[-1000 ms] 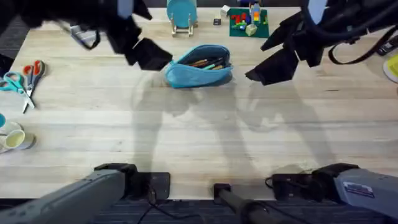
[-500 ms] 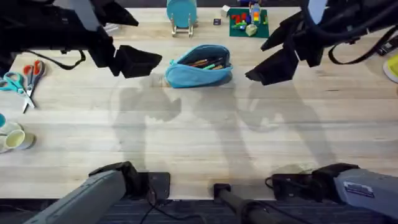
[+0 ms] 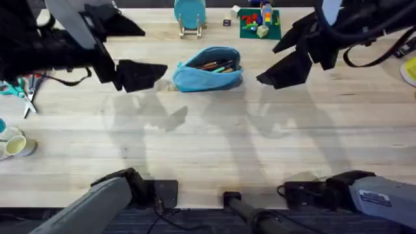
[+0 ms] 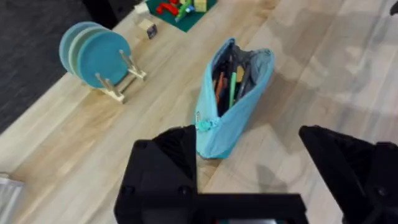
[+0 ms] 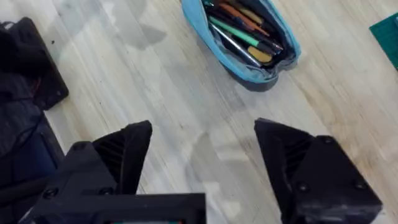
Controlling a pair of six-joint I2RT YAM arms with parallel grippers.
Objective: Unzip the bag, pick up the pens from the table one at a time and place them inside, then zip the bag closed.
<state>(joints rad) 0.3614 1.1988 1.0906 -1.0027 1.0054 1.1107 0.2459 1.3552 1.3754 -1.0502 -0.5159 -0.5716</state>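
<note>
No readable labels anywhere. Bag (image 3: 208, 68) unzipped on table (image 3: 208, 136), pens (image 5: 239, 31) inside. Left gripper (image 4: 249, 165) and right gripper (image 5: 202, 158) both spread, gripping nothing.

Light-blue fabric pencil pouch (image 3: 208, 68) lying unzipped on the light wooden table (image 3: 208, 143), with pens (image 5: 239, 31) visible inside.

Bare table (image 3: 214, 136) lay open before me up to the unzipped bag (image 3: 209, 69). My left gripper (image 3: 140, 73) and right gripper (image 3: 281, 70) flanked it with jaws apart; the disc stand (image 3: 189, 15) stood close behind.
</note>
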